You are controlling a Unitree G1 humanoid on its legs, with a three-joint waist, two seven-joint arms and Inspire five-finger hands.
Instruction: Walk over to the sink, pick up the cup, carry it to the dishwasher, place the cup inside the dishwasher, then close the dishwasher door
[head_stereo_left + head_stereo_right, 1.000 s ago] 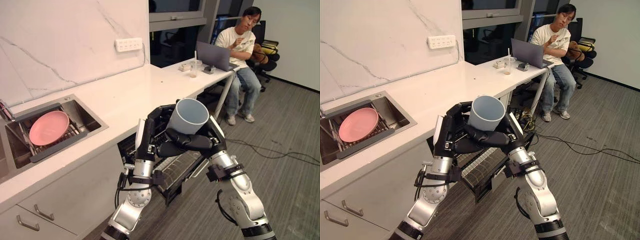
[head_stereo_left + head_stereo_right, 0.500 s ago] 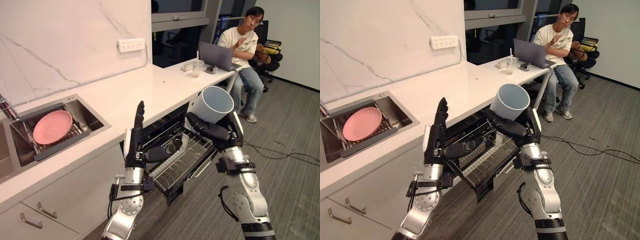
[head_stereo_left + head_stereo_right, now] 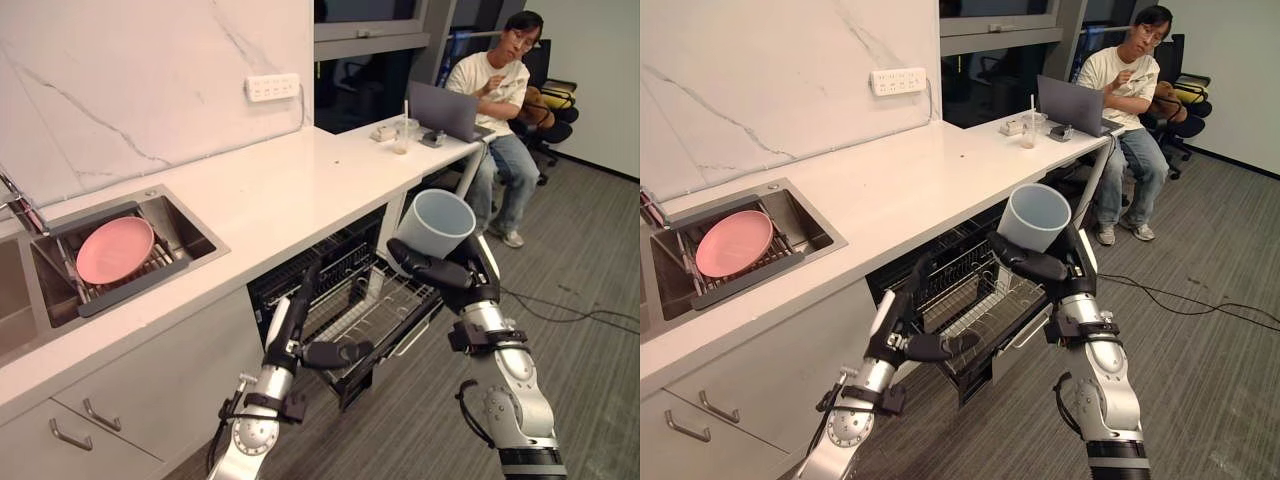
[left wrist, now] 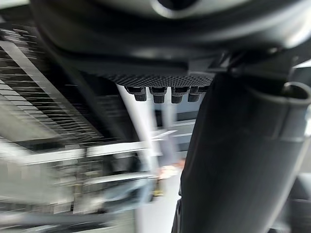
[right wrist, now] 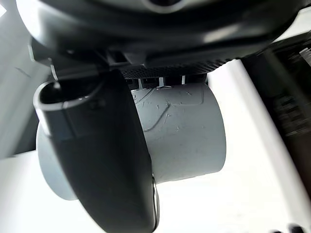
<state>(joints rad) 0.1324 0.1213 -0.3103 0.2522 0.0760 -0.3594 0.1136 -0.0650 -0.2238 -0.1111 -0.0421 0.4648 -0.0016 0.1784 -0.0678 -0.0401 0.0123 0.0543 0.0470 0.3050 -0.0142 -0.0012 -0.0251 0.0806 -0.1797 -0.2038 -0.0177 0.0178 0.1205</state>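
The right hand [image 3: 441, 272] is clasping the blue cup [image 3: 432, 224], with the pulled-out dishwasher rack [image 3: 378, 303] lying below it, while the left hand [image 3: 293, 333] is hovering with straight fingers beside that rack, under the counter [image 3: 280, 190] edge.

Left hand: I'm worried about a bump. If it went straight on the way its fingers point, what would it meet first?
The left hand points up and forward, so it would likely meet the upper dishwasher rack first, or the countertop edge just above it. Depth is unclear.
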